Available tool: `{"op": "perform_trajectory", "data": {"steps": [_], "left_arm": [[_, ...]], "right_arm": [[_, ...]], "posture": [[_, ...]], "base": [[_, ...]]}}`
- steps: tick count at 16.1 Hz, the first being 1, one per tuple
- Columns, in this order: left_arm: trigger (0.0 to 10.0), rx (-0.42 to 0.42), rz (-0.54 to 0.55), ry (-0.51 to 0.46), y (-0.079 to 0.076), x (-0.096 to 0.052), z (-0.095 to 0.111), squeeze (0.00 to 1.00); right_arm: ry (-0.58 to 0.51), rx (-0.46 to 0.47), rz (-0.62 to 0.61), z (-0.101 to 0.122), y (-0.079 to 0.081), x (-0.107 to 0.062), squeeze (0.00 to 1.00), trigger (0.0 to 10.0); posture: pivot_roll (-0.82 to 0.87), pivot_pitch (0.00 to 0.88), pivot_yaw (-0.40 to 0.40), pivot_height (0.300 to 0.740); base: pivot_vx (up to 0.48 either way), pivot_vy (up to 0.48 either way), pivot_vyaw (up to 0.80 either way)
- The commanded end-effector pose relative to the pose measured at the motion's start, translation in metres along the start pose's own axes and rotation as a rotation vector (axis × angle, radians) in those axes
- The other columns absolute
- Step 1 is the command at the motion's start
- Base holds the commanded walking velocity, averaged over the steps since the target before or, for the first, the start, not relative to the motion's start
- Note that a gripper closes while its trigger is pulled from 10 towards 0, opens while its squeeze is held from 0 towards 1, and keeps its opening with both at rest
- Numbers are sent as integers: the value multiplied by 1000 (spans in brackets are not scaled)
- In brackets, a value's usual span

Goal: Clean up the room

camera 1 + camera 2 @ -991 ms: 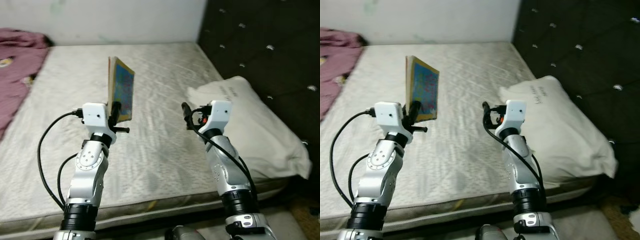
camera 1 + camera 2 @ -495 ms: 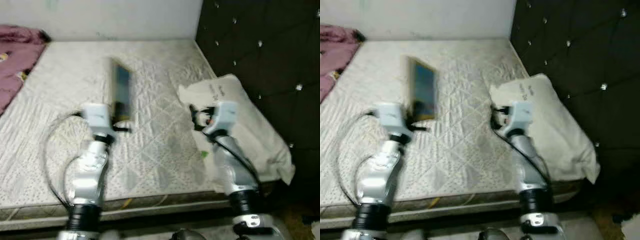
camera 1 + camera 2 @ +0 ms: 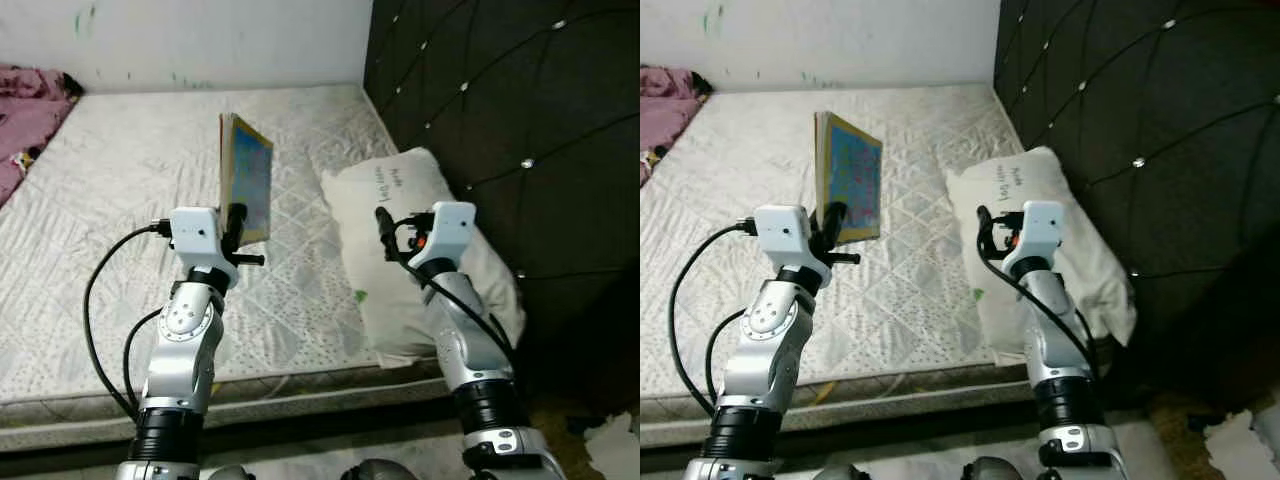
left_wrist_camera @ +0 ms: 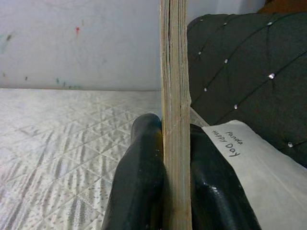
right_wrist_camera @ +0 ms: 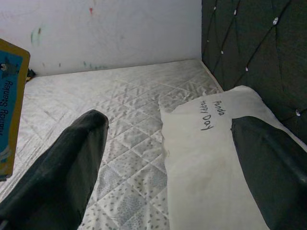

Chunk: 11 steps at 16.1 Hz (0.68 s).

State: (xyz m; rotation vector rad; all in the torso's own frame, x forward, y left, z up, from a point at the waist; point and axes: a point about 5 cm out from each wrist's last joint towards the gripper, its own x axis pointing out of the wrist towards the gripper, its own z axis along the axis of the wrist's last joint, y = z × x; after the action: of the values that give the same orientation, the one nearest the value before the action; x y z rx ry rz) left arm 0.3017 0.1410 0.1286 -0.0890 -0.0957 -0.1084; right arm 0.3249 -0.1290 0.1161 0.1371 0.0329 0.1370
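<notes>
- Since a second ago our view has swung rightward: the pillow now sits nearer the middle and more of the dark headboard shows, so we take this as our own turning. Both arms keep the same pose relative to us, and the book has stayed upright in our left grip.
- At far left, a pink blanket lies bunched at the mattress corner, well apart from our arms.
- Our left gripper is clamped on the book's lower edge, one finger on each cover; the book stands on edge above the mattress, touching nothing else.
- We judge the book light and stiff, a thick-paged board book by its layered edge. Its covers look glossy, so it could slip or pivot in so narrow a pinch. Holding nearer the middle of the edge, or close to the spine, should steady it.
- Our right gripper hangs over the pillow with its fingers spread wide and nothing between them.
- The pillow, marked "Panda Happy Day", looks soft and floppy; we would take it by a corner or a bunched fold.
</notes>
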Motion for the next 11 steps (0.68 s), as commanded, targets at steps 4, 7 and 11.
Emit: {"op": "perform_trajectory", "data": {"steps": [4,7,11], "left_arm": [[10000,-45,74,-20,11,1,5,0],[10000,-235,180,55,20,-1,-5,0],[10000,-241,163,75,18,-2,-7,0]], "right_arm": [[-14,-4,21,4,4,2,0,10000],[-8,-8,25,4,4,2,0,10000],[6,-5,30,2,4,0,0,10000]], "posture": [[-96,0,-15,740],[-97,0,-18,740],[-99,0,-20,740]], "base": [[0,0,0],[0,0,0],[0,0,0]]}}
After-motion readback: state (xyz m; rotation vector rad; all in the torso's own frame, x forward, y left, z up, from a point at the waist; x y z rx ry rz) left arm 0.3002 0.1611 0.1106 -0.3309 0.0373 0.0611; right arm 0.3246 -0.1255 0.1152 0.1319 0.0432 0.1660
